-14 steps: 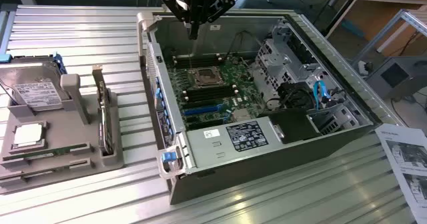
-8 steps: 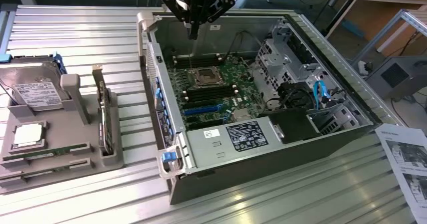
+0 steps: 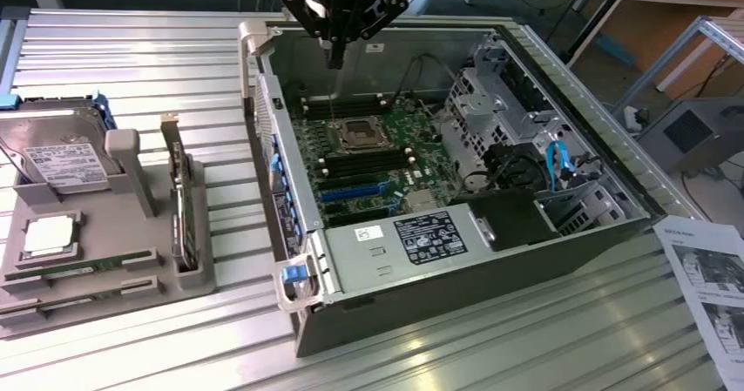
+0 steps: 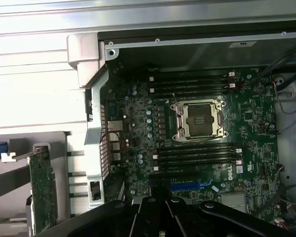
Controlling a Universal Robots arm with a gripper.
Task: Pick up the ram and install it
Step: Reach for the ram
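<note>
In the exterior view the computer case (image 3: 384,313) lies open-topped, leaving the motherboard (image 3: 402,160) reachable from above. Around the processor socket (image 3: 355,134): the drive cage (image 3: 500,104) and blue cables (image 3: 556,166) crowd 3 o'clock. The power supply (image 3: 424,234) blocks 6. The perforated wall (image 3: 270,160) stands at 9. Low memory slots (image 3: 337,105) lie at 12, where the gripper (image 3: 336,51) hangs in clear air.

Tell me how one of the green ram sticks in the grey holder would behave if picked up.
The ram stick is a thin flat board, so probably stiff and light. It sits on edge in a slot of the grey holder, so it should not roll. Being so thin, it may tilt in a grip and is likely fragile.
</note>
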